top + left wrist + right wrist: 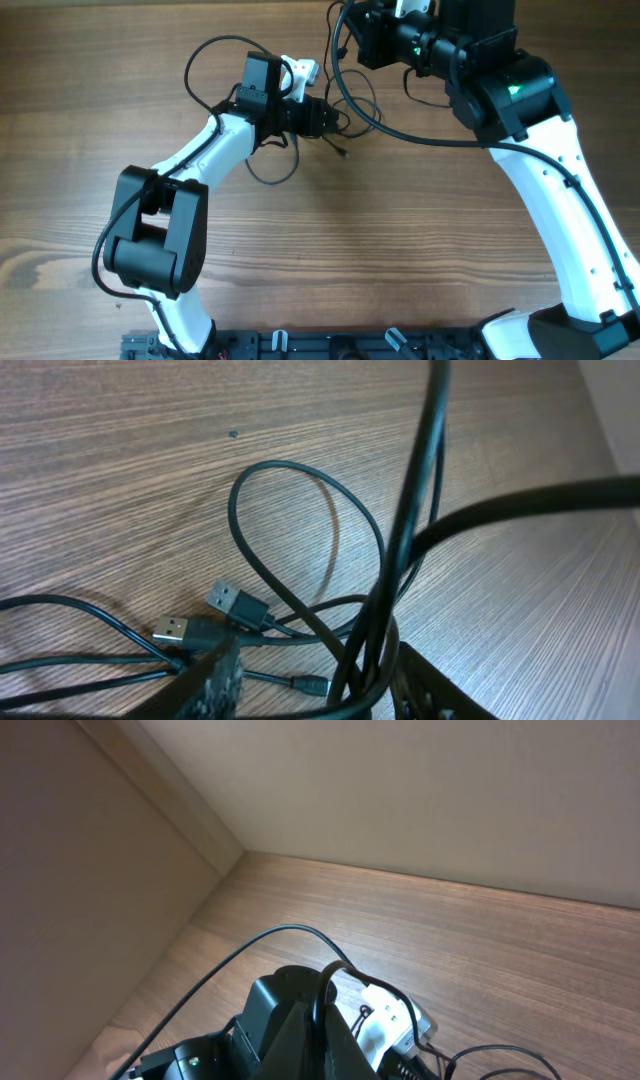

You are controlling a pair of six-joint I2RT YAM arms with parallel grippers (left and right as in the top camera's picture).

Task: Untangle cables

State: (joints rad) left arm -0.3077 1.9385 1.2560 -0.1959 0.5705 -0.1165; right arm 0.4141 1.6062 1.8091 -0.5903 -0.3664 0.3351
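**Cables between parted left fingers**

Left gripper [338,120] low over table [400,250], fingers [215,680] apart, cables [362,645] bunched between them, loops and two USB plugs [228,600] just ahead of its tips. Right gripper [350,35] much higher than left gripper, closed tight; hold on any cord impossible to tell.

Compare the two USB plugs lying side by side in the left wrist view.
The upper plug points up-left; the lower plug points more nearly left. The lower plug lies nearer the end effector finger than the upper plug. Both have silver shells and black housings, lying on the wooden table.
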